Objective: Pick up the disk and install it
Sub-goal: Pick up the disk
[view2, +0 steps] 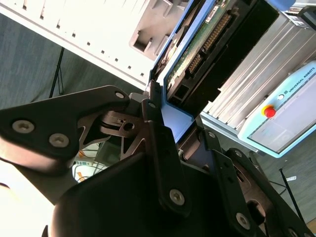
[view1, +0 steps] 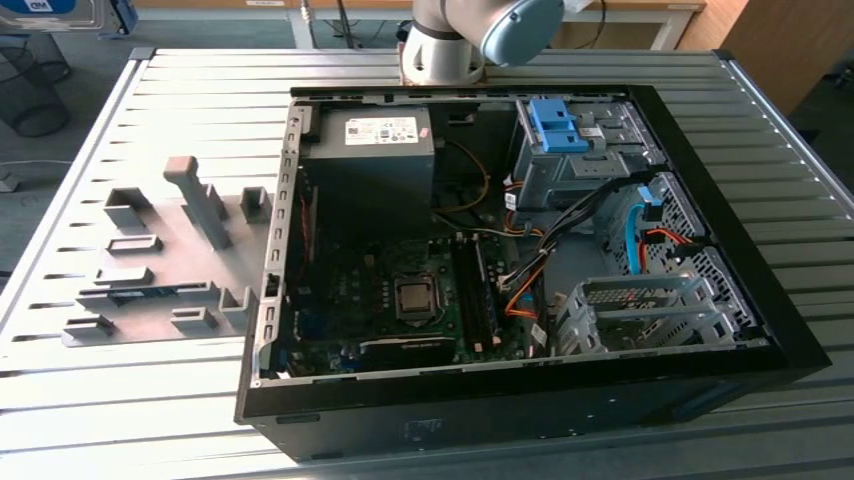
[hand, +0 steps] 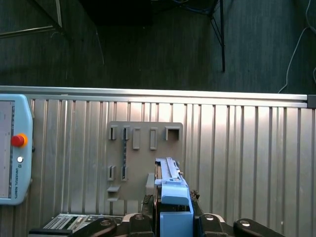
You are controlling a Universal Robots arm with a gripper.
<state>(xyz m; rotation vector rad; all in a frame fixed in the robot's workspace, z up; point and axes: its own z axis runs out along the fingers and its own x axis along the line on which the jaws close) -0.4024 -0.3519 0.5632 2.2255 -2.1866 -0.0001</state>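
Observation:
In both wrist views my gripper point(view2: 177, 116) is shut on the disk point(view2: 212, 44). The disk stands edge-on between the two dark fingers point(view2: 159, 148). Its green circuit board and connector face one side, and its bright blue caddy point(view2: 178, 121) wraps the end that I hold. In the first wrist view the disk point(hand: 173, 190) rises from the gripper point(hand: 173, 210) above the ribbed metal table point(hand: 247, 158). It is in line with the grey fixture plate point(hand: 143, 148). In the exterior view, part of the arm point(view1: 467, 40) stands behind the open computer case point(view1: 347, 180).
The case lies open on the table, showing its motherboard, power supply point(view1: 374, 150) and cables. A grey drive bay with a fixed blue bracket point(view1: 558, 125) sits at its far right, and a grey cage point(view1: 641, 310) sits nearer. The grey slotted fixture point(view1: 174, 260) lies to the exterior view's left. A teach pendant point(hand: 15, 148) rests nearby.

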